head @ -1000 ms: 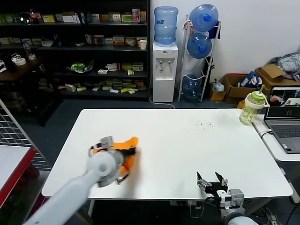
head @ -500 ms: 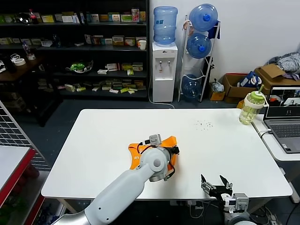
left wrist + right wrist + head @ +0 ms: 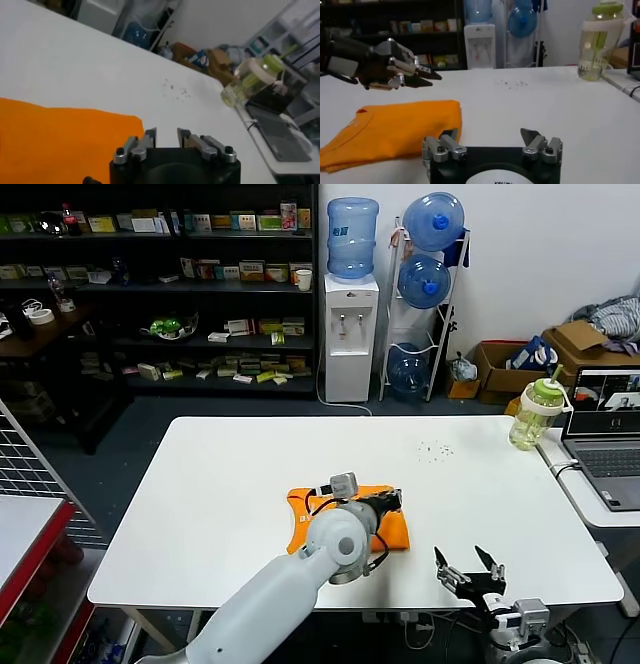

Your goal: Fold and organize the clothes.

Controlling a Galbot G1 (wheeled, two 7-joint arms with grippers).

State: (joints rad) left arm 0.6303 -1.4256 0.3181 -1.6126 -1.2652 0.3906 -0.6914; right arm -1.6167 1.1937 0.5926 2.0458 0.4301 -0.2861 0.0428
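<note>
The bright orange T-shirt [image 3: 299,519] lies folded in a flat bundle on the white table [image 3: 240,464], near the middle and toward the front. My left gripper [image 3: 393,500] hovers just over the shirt's right edge, open and empty. In the left wrist view the left gripper [image 3: 166,134] shows bare table between its fingers, with the shirt [image 3: 60,142] to one side. My right gripper [image 3: 470,568] is open and empty at the table's front edge, right of the shirt. The right wrist view shows the right gripper [image 3: 490,136], the shirt [image 3: 395,132] and the left gripper [image 3: 417,75] above it. Some lettering shows on my right gripper.
A green-lidded bottle [image 3: 536,412] stands at the table's far right edge, beside a laptop [image 3: 610,446] on a side desk. Small dark specks [image 3: 436,450] lie on the table's far right part. A wire rack [image 3: 30,484] stands to the left.
My left arm has swept the orange shirt from the table's left front to its middle front. Its gripper now stands over the shirt's right edge. My right gripper has drifted slightly right and up.
</note>
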